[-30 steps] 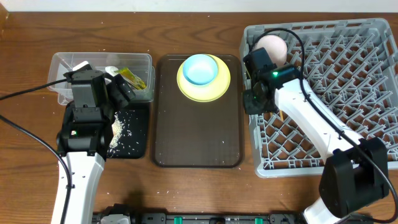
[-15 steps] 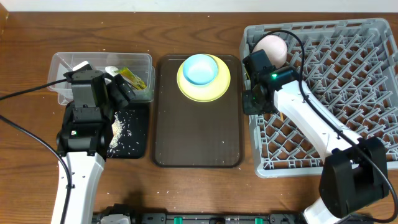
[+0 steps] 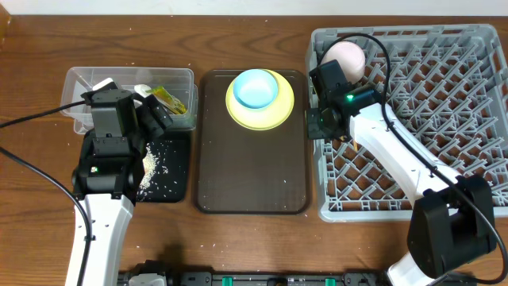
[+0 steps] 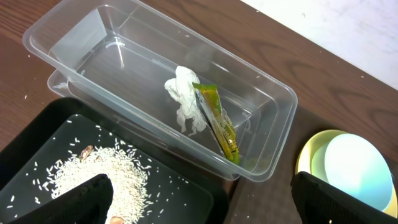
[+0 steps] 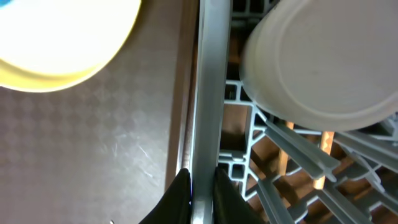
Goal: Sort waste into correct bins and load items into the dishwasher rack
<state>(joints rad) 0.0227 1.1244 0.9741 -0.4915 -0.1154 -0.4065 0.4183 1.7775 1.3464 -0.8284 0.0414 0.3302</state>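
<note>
over on my right side, my right claw (image 5: pixel 200 182) is pinched together on the left wall of the big light-grey plastic rack (image 5: pixel 208 87), with one finger on each side of the wall. a round white bowl (image 5: pixel 317 62) lies inside the rack, in its far left corner, near that claw. just beside the rack sits the dark brown serving tray (image 3: pixel 252 167). on its far end stands the round yellow plate (image 3: pixel 274 113), with the light blue dish (image 3: pixel 255 87) on top. my left claw (image 4: pixel 199 186) hangs with its fingers wide apart and holds nothing. under it is the clear plastic tub (image 4: pixel 81 43), with the crumpled white tissue (image 4: pixel 185 99) and the yellow-green snack wrapper (image 4: pixel 217 121) in it. just beside the tub is the shiny black tray (image 4: pixel 37 143), with white rice crumbs (image 4: pixel 99 171) in it.
</note>
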